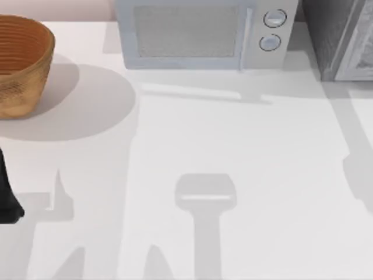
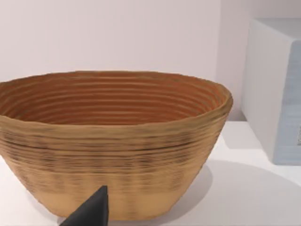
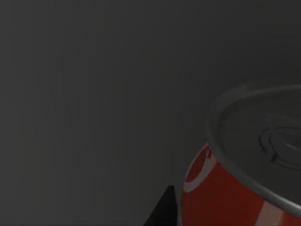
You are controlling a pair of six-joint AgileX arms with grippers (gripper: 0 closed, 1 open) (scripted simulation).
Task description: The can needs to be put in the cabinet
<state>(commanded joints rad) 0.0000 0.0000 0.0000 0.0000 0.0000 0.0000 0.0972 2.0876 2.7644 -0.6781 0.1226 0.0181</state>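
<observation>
The can (image 3: 235, 188) is very close in the right wrist view: red side with white marks, silver top with the pull tab. Everything around it there is dark grey. A black part of my right gripper (image 3: 163, 211) stands right beside the can's side. Whether it holds the can cannot be told. The cabinet (image 1: 335, 35), dark grey and speckled with a pale framed door panel, stands at the table's back right corner. My left arm (image 1: 7, 195) is parked at the left edge, and a dark part of its gripper (image 2: 90, 213) faces the basket.
A woven brown basket (image 1: 20, 61) sits at the back left. A light grey microwave (image 1: 201, 32) with two round knobs stands at the back centre, just left of the cabinet. Arm shadows lie on the white table (image 1: 245, 151).
</observation>
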